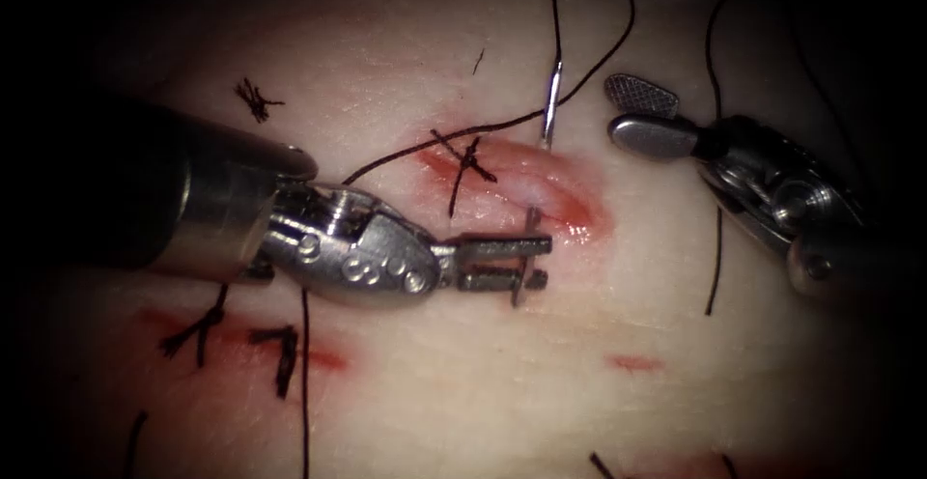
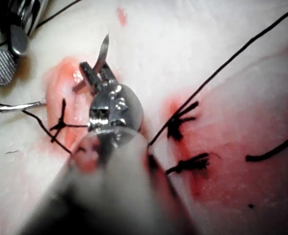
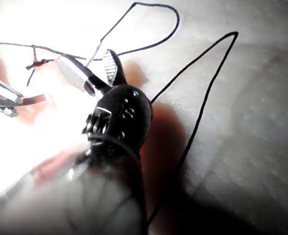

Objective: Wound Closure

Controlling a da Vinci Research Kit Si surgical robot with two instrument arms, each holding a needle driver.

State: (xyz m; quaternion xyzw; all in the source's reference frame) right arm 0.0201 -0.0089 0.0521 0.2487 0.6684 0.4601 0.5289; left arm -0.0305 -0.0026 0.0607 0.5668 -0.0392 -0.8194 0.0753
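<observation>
the needle's [image 1: 527, 247] middle is buried in the tissue [image 1: 676, 363]; the thread [image 1: 304, 392] runs off the endoscope view's bottom edge.

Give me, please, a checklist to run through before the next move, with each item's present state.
1. Left pincer grips the needle near its pointed end: ok.
2. Needle is in the tissue: ok. It passes under the cut, and its thread end stands out at the other edge.
3. Right pincer is open and holds nothing: ok.
4. Thread is attached to the needle's end and loops loosely above it: ok.
5. Thread is free of the right tool: cannot tell, as a strand runs down close beside it.
6. Tied stitch sits across the cut: ok.
</observation>
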